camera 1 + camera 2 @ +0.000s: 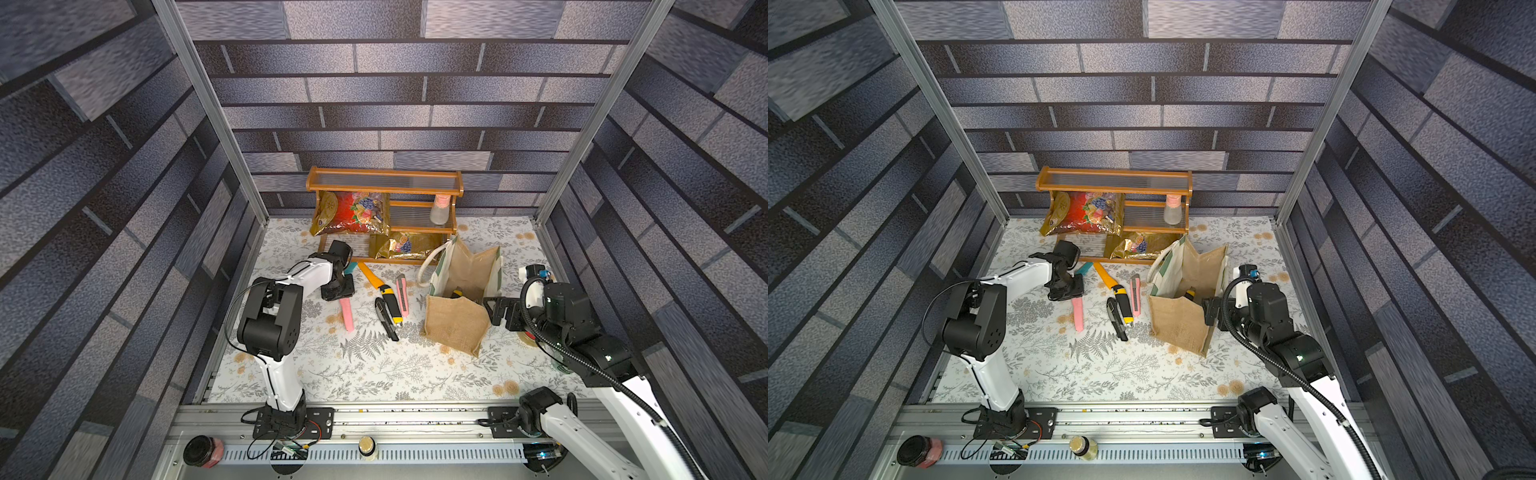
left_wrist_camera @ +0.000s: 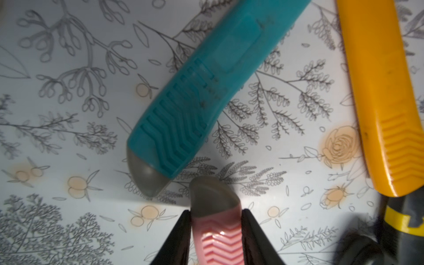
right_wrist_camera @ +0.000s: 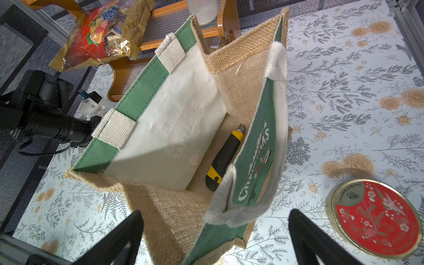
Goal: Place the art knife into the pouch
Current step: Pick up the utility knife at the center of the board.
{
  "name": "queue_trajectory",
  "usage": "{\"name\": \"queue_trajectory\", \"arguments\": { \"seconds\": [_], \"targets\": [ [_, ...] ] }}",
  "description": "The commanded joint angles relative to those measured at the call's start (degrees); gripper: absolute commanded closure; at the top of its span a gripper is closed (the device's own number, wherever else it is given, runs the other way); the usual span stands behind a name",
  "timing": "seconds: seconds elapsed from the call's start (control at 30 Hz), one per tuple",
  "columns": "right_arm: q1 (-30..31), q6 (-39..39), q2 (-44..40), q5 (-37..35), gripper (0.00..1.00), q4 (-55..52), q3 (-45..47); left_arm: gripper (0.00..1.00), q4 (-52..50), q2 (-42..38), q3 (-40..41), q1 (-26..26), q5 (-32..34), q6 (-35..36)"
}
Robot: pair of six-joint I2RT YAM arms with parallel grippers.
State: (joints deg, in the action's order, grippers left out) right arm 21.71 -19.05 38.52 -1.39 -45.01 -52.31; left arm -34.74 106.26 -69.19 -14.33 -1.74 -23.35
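A pink art knife (image 1: 347,316) (image 1: 1077,316) lies on the floral table left of centre. My left gripper (image 1: 337,295) (image 1: 1065,293) points down over its upper end. In the left wrist view the two black jaws press against both sides of the pink handle (image 2: 218,241), so the left gripper (image 2: 215,218) is shut on it. The pouch (image 1: 457,324) (image 1: 1179,324) (image 3: 160,128) stands open at the right, with a yellow-black knife (image 3: 226,156) lying inside. My right gripper (image 1: 490,311) (image 3: 215,214) is wide open, with the pouch's near end and white handle between its fingers.
A teal knife (image 2: 195,91), a yellow knife (image 2: 385,91), a yellow-black knife (image 1: 390,299), a black knife (image 1: 386,320) and a second pink knife (image 1: 402,297) lie between the grippers. A wooden shelf (image 1: 384,183) holds snack bags (image 1: 353,214). A red tin (image 3: 376,218) lies beside the pouch.
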Motion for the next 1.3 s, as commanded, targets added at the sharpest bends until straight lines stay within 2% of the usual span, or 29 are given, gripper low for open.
{"name": "queue_trajectory", "arguments": {
  "seconds": [0.0, 0.17, 0.43, 0.67, 1.27],
  "targets": [
    [-0.3, -0.5, 0.1, -1.1, 0.00, -1.1, -1.3, 0.57, -2.2, 1.6, 2.2, -0.6, 0.1, 0.1],
    [-0.3, -0.4, 0.1, -1.3, 0.00, -1.2, -1.2, 0.55, -0.8, 1.9, 3.8, -0.3, -0.9, -0.7],
    [-0.3, -0.3, -0.2, -2.0, 0.00, -1.8, -1.2, 0.62, 0.3, 3.4, 3.7, -2.3, -1.5, -1.6],
    [-0.3, -0.3, -0.4, -2.0, 0.00, -1.8, -1.2, 0.64, 0.0, 4.1, 2.3, -3.6, -1.2, -1.9],
    [-0.3, -0.5, -0.1, -1.0, 0.00, -1.0, -1.2, 0.70, -1.6, 0.4, -0.2, -4.4, -0.3, -2.8]
  ]
}}
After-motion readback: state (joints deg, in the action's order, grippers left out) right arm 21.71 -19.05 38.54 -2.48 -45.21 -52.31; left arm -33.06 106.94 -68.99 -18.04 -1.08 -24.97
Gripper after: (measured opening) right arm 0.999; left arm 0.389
